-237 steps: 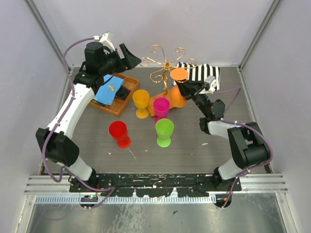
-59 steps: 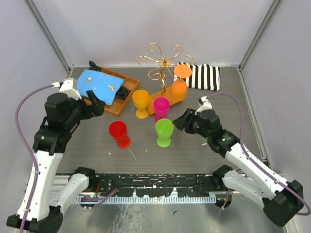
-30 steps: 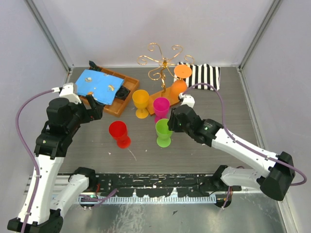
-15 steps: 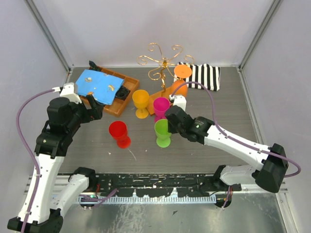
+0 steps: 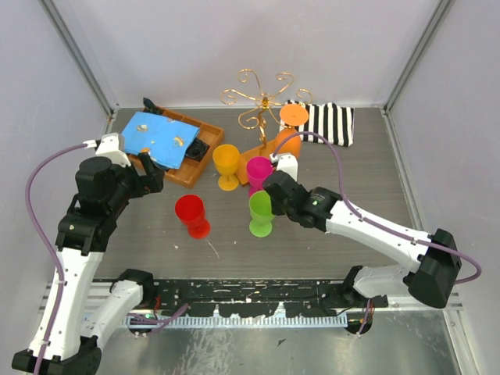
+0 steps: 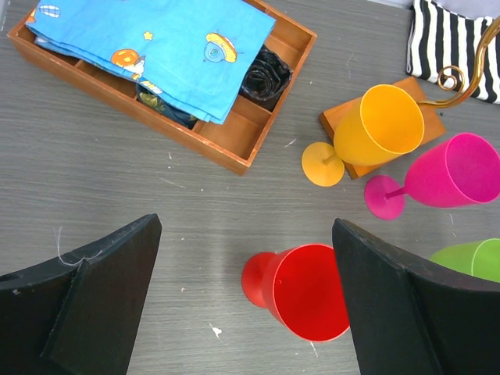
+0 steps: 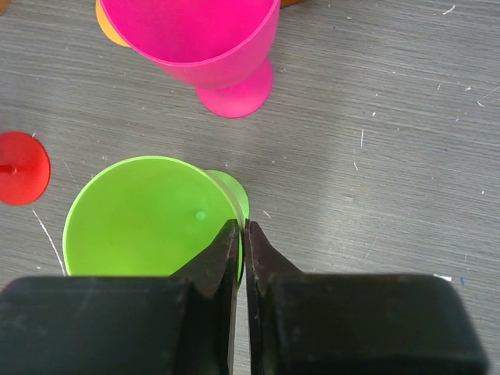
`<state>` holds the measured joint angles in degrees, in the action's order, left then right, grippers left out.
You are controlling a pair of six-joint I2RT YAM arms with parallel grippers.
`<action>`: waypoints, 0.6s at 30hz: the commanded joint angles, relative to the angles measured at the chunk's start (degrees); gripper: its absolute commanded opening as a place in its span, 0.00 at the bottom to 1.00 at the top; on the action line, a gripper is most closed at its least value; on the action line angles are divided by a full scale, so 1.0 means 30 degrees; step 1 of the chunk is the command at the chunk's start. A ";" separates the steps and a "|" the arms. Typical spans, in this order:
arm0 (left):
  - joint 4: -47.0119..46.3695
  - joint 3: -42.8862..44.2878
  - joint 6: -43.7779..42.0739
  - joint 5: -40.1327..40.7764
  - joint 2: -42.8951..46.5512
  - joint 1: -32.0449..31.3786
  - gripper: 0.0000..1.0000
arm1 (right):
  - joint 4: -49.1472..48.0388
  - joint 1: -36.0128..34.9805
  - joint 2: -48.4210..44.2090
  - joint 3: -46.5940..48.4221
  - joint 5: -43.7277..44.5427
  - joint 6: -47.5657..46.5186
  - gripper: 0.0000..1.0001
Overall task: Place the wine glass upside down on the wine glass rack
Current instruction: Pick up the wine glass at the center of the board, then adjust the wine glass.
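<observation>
The right gripper [image 7: 241, 233] is closed almost completely, pinching the rim of the bright green plastic wine glass [image 7: 148, 215]. One finger is inside the bowl and the other is against its outer wall. The green plastic wine glass stands upright on the grey wood-grain worktop [image 5: 328, 242], near the middle, with its foot on the surface.

Just behind it stands a magenta plastic wine glass [image 5: 258, 170], also upright. A yellow-orange plastic wine glass [image 5: 227, 162] is to the left of that one, beside the near end of the rack's base. A red plastic wine glass [image 5: 191, 212] stands apart to the left of the green one.

The thin gold wire wine glass rack [image 5: 262, 98], with curled scroll arms, rises from a flat orange-brown wooden base at the back of the worktop. An orange plastic wine glass [image 5: 287, 139] is upside down at the rack's right side, with its round foot uppermost.

The left gripper [image 6: 244, 226] is spread wide and holds nothing. It hangs above the worktop with the red glass below and between its black fingers [image 6: 94, 297].

At the back left lies a compartmented wooden tray [image 5: 195, 168] with a blue patterned cloth [image 5: 156, 133] draped over it. A black-and-white striped cloth [image 5: 330, 123] lies at the back right, just behind the rack.
</observation>
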<state>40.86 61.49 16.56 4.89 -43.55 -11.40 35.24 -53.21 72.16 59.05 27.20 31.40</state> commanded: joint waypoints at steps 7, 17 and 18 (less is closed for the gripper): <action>-0.0445 0.0260 -0.0506 0.0540 0.0412 0.0050 0.98 | -0.0007 -0.0112 -0.1306 0.1193 0.1401 -0.0393 0.01; -0.1048 0.0449 -0.0722 -0.1567 0.0625 0.0020 0.98 | -0.2045 -0.0120 -0.5699 -0.0006 0.0134 -0.0479 0.01; -0.1099 0.0515 -0.0638 -0.1969 0.0527 0.0020 0.98 | -0.2457 -0.0147 -0.6309 -0.0260 -0.0032 -0.0355 0.01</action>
<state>40.01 61.49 15.09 3.49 -41.82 -11.40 35.55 -53.28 61.28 59.72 28.73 29.58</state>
